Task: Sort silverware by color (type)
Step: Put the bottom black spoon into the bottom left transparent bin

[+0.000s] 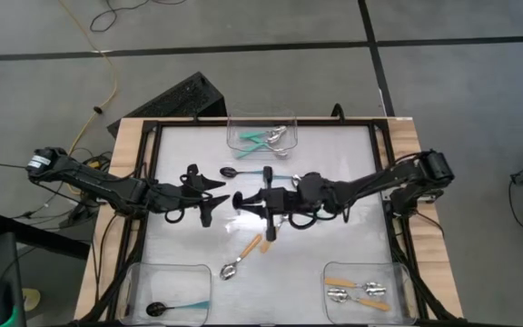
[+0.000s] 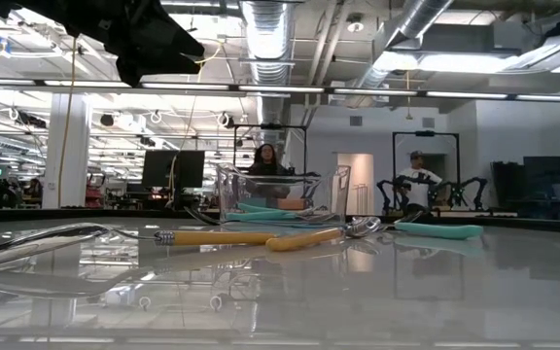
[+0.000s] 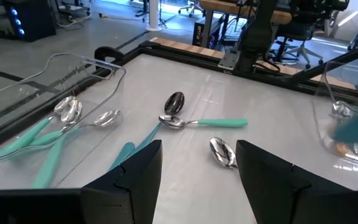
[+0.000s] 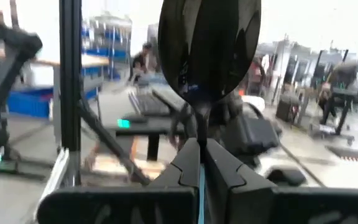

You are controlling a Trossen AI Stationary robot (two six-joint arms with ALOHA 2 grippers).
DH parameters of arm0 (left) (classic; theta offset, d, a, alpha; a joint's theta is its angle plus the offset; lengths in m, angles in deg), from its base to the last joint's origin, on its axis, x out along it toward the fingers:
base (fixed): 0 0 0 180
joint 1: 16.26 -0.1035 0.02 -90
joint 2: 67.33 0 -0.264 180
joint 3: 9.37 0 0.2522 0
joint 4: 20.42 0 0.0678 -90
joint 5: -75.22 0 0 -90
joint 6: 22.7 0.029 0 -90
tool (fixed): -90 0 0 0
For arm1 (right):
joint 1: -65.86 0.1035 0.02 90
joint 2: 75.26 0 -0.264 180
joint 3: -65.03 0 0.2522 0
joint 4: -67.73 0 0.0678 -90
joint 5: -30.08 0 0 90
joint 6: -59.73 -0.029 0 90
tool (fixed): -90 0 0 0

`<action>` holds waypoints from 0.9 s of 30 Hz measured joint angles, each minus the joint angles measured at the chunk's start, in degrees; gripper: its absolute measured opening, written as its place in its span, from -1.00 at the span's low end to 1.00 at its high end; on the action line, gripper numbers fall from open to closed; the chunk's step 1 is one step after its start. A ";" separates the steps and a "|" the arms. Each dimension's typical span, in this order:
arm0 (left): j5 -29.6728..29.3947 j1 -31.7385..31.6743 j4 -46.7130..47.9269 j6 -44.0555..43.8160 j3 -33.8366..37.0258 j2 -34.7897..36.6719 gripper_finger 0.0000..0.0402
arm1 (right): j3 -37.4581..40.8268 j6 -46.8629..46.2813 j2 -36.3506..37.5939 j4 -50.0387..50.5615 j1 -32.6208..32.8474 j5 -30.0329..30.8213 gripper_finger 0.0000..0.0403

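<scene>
High view: my right gripper (image 1: 241,201) sits at the centre of the surface (image 1: 334,159), its fingers closed on the handle of a black-bowled spoon (image 1: 241,200) with the bowl pointing left. My left gripper (image 1: 216,196) faces it from just beside, fingers apart and empty. The far bin (image 1: 261,133) holds teal-handled silver spoons, the near-left bin (image 1: 166,292) 1 black-bowled spoon, the near-right bin (image 1: 368,289) orange-handled ones. Loose pieces: a black-and-teal spoon (image 1: 248,173) just far of the grippers, and an orange-handled spoon (image 1: 241,256) toward the near side.

Low view: orange handles (image 2: 251,236) lie flat across the middle, with the far bin behind them.

Left wrist view: my left fingers (image 3: 135,177) stand apart over bare surface. Loose spoons and the far bin lie ahead.

Right wrist view: the black bowl (image 4: 209,46) stands upright above my closed right fingers (image 4: 185,168).

Risks, as I judge them: the 2 grippers are close enough to collide. The grip is narrow, so the spoon could pivot or slip on transfer. The near-left bin's wall could catch the bowl on the way in.
</scene>
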 joint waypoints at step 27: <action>3.54 0.07 0.06 2.58 0.00 0.00 -0.06 | -24.71 -2.39 -21.86 5.20 2.11 -12.09 -0.87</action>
